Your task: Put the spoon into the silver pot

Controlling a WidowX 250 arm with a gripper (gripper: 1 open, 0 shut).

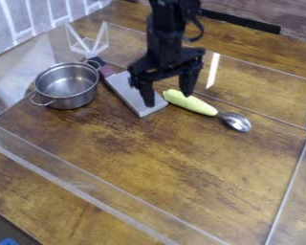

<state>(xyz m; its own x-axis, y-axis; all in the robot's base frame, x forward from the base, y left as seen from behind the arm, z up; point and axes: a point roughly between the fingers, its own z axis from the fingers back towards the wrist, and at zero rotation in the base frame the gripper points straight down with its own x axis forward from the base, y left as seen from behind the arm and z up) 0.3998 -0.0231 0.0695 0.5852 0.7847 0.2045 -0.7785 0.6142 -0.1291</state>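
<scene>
Two wide-spread fingers of the empty pincer (pixel 167 87) straddle the handle end of the spoon (pixel 202 106), gripping nothing.

One yellow-green plastic-handled spoon with silver metal bowl (pixel 202 106); one small round shiny steel pot (pixel 66 85); one flat grey rectangular block (pixel 125 92); one black two-fingered gripper (pixel 168 88).

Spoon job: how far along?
Done: nothing placed yet; the silver pot looks empty. In hand: the pincer is open, low over the yellow-green handle end of the spoon, fingers either side; whether they touch it is unclear. The spoon lies flat on the table, right of the grey block. Left: grasp, lift, carry over the block, release into the pot.
</scene>
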